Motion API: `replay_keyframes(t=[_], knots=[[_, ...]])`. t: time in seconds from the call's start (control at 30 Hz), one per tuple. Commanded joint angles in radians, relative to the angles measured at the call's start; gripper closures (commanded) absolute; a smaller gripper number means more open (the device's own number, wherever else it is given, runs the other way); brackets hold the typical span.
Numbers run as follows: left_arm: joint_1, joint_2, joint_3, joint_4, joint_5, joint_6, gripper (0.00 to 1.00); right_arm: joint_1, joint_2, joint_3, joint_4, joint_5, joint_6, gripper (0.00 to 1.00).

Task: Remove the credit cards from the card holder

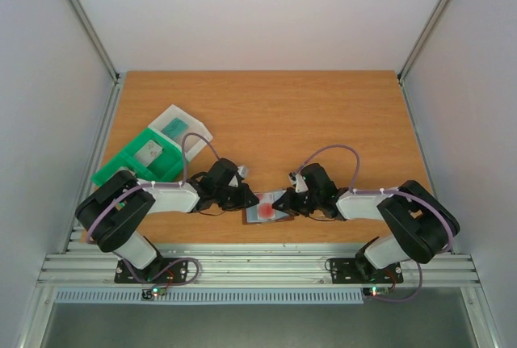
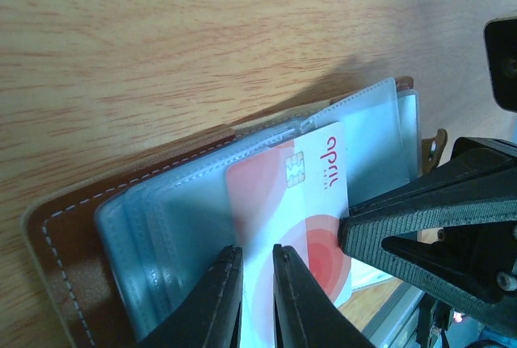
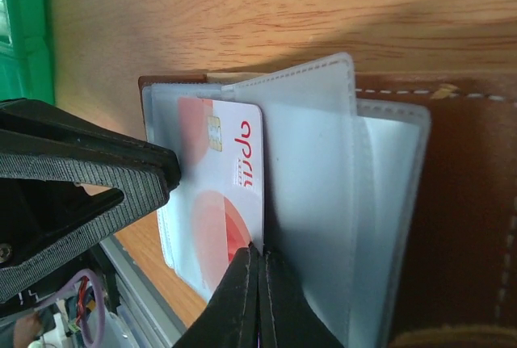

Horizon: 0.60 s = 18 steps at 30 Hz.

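The brown card holder lies open near the table's front edge, its grey-blue plastic sleeves up. The white credit card with a red round mark sticks partly out of a sleeve. My left gripper hovers over the card's near end, jaws a narrow gap apart, with the card showing between them. My right gripper has its jaws pressed together on the card's long edge. A pale teal card seems to lie in the clear box.
A green compartmented tray stands at the left behind the left arm, with the clear plastic box at its far end. The metal rail runs just in front of the card holder.
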Motion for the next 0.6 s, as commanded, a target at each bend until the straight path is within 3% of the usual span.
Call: replay_keyframes(t=[0.0, 0.33, 0.57], knots=[[-0.005, 0.014, -0.029, -0.006, -0.038, 0.01, 0.87, -0.029, -0.019, -0.035, -0.001, -0.006, -0.009, 0.99], [-0.005, 0.001, -0.03, -0.015, -0.046, 0.007, 0.86, -0.066, -0.115, -0.043, -0.09, -0.02, -0.04, 0.99], [-0.005, -0.062, -0.009, -0.052, -0.019, 0.004, 0.74, -0.068, -0.214, 0.009, -0.305, 0.011, -0.124, 0.99]])
